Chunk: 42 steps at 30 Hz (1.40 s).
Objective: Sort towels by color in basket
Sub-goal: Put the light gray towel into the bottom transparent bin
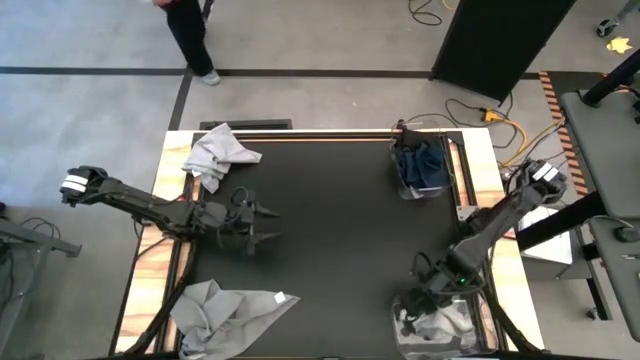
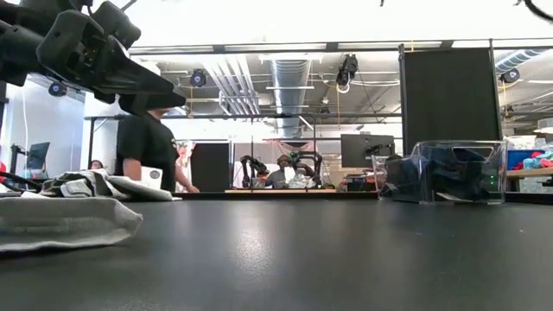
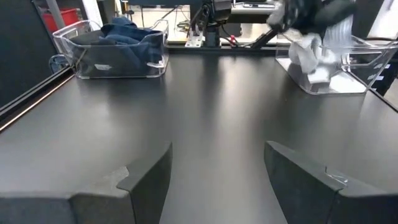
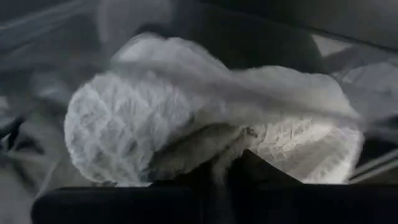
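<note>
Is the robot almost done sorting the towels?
About halfway. Dark towels already fill the far clear bin. The right claw is shut on a white towel over the near bin. Two grey towels remain on the table; the left claw waits open.

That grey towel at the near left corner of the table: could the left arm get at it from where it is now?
Probably yes. The left gripper hangs open over bare black mat, and the grey towel lies uncovered nearby on that arm's side, with nothing between them.
</note>
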Each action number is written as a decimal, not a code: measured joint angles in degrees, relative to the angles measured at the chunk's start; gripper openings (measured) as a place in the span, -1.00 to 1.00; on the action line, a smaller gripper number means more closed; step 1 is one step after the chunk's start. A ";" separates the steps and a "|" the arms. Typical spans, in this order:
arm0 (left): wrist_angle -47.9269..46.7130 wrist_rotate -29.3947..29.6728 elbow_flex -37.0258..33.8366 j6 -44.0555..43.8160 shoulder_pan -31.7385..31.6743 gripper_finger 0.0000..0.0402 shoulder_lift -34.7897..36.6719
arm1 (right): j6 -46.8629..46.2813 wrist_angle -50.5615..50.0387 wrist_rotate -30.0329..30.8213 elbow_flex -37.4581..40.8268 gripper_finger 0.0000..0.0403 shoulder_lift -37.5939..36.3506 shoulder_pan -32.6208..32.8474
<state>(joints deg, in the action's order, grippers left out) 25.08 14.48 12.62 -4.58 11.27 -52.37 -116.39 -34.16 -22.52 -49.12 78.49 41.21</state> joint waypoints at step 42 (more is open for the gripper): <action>2.11 -1.95 -0.02 1.70 0.07 0.19 -1.22 | -4.00 4.02 5.20 -1.90 -0.54 11.70 8.19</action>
<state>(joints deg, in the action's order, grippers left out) 27.19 12.53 12.60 -2.88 11.33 -53.58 -120.39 -30.13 -17.32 -51.03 90.19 49.40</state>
